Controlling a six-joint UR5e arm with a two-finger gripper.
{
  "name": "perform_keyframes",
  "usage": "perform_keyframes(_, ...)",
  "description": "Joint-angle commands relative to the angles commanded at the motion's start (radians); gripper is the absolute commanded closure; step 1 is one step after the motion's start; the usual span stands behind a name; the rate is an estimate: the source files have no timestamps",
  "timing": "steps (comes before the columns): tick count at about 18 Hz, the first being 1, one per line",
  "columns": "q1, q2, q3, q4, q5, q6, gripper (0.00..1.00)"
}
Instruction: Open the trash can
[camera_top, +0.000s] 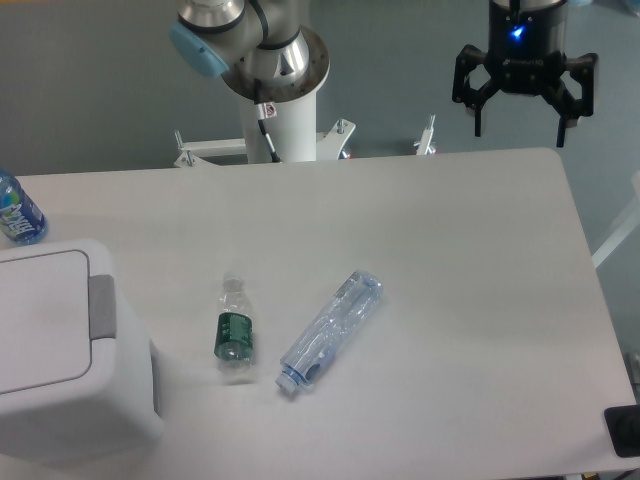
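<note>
Pincer (519, 122) hangs wide open above the worktop's (480, 300) far edge, well apart from the lidded trash can (60, 350).

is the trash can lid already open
No, the lid lies flat and closed on the trash can, and the open end effector hangs far away at the table's back right.

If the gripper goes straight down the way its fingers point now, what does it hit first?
Probably bare table near its far right edge. The open gripper is nowhere near the trash can or bottles. Depth is unclear; it might pass behind the edge.
</note>
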Motion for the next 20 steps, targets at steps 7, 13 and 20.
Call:
perform_keyframes(7, -0.009, 0.002, -0.003, -0.002, 0.005, -0.018, 0.0)
perform_keyframes(13, -0.107, -0.009, -0.006, 0.04, 0.002, -0.306, 0.0)
perform_keyframes(20, -0.291, -0.049, -0.008, 0.123, -0.002, -0.739, 0.0)
